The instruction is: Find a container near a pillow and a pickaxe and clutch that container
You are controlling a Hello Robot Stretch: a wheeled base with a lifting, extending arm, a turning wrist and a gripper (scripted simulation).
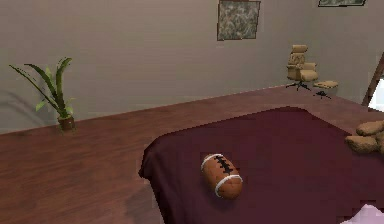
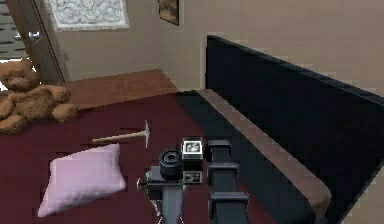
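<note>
On the dark maroon bed [image 2: 150, 115] a pink pillow [image 2: 82, 178] lies at the arm side view's lower left. A small pickaxe [image 2: 122, 135] with a pale handle rests just beyond it. The arm [image 2: 226, 190] rises from the bottom edge with its two white marker squares [image 2: 192, 150]. Left of them is the gripper [image 2: 150, 188], close to the pillow's right edge. A dark round shape [image 2: 170, 160] sits at the gripper's body; it is part of the gripper itself, and I see nothing held in the gripper. A corner of the pink pillow [image 1: 366, 214] also appears in the forward view.
A brown teddy bear [image 2: 30, 102] sits on the bed's far left, and a black headboard [image 2: 290, 110] runs along the right. Ahead, a football [image 1: 222, 175] lies on the bed. Beyond on the wood floor stand a potted plant [image 1: 55, 95] and a tan armchair [image 1: 303, 68].
</note>
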